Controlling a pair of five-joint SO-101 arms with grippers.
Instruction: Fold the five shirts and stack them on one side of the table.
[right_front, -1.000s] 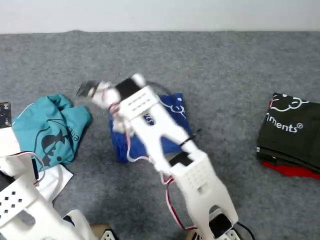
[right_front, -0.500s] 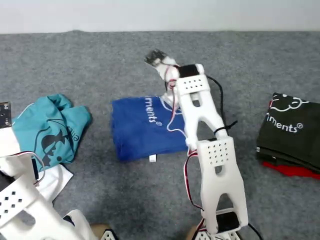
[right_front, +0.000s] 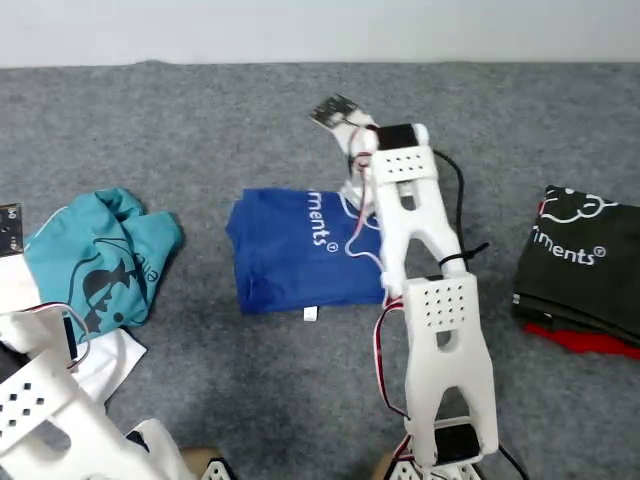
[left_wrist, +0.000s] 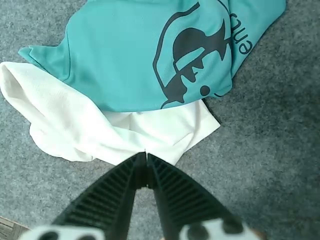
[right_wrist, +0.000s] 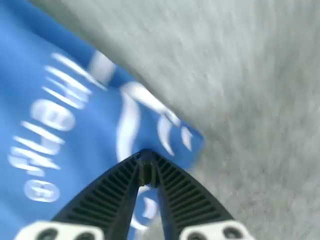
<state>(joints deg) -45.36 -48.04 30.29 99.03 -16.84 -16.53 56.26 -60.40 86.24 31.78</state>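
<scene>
A folded blue shirt (right_front: 295, 250) with white print lies in the middle of the grey table (right_front: 200, 120). My right arm stretches across its right edge, and my right gripper (right_front: 326, 111) is held above the shirt's far right corner. In the right wrist view the right gripper (right_wrist: 146, 161) is shut over the blue shirt (right_wrist: 65, 115) near that corner. A crumpled teal shirt (right_front: 100, 250) lies at the left on a white shirt (right_front: 105, 362). My left gripper (left_wrist: 146, 159) is shut well above the white shirt (left_wrist: 75, 135). A folded black shirt (right_front: 585, 260) rests on a red shirt (right_front: 585, 341) at the right.
Bare grey carpet-like surface (right_front: 520, 130) spans the back of the table and the strip between the blue shirt and the black-and-red stack. My left arm's white body (right_front: 50, 420) fills the front left corner.
My right arm swung from the blue shirt's left side to its far right corner. The shirt now shows its printed side and has shifted slightly right. The left arm has not moved.
</scene>
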